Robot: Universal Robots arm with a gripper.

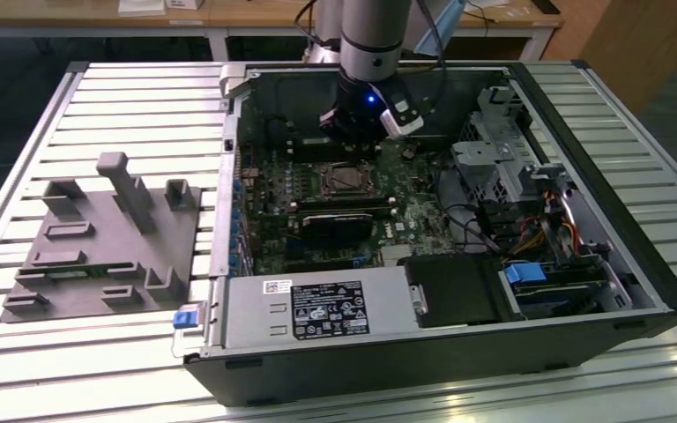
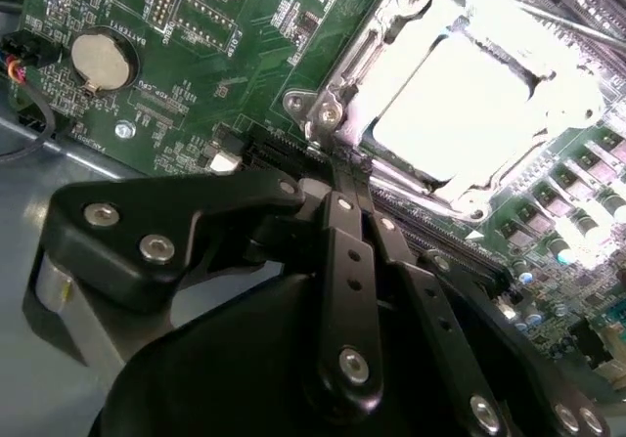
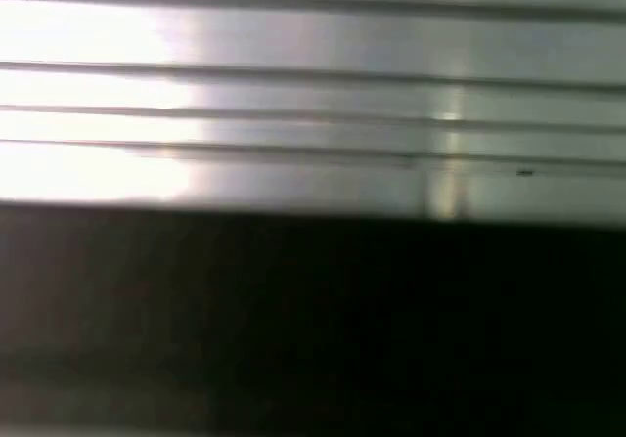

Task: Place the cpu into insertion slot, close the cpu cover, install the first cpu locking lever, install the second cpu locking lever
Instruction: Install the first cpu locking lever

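The cpu (image 2: 455, 105) lies flat in the insertion slot (image 1: 325, 170) on the green board, its silvery top glaring under the light. The cpu cover (image 2: 391, 175), a thin metal frame, lies down around the chip with the chip showing through its window. My gripper (image 2: 337, 168) hangs just off one corner of the socket, beside a screw (image 2: 328, 114). Its black fingers (image 2: 344, 212) are shut together with nothing visible between them. In the exterior view the gripper (image 1: 354, 145) is inside the open computer case, just behind the socket. I cannot make out the locking levers' positions.
Long memory slots (image 1: 345, 204) and a black block (image 1: 332, 226) sit in front of the socket. A drive cage (image 1: 492, 163) and cables (image 1: 527, 233) fill the exterior view's right. The power supply (image 1: 315, 308) is in front. A grey fixture (image 1: 103, 238) lies outside the case. A coin battery (image 2: 103, 61) is nearby.
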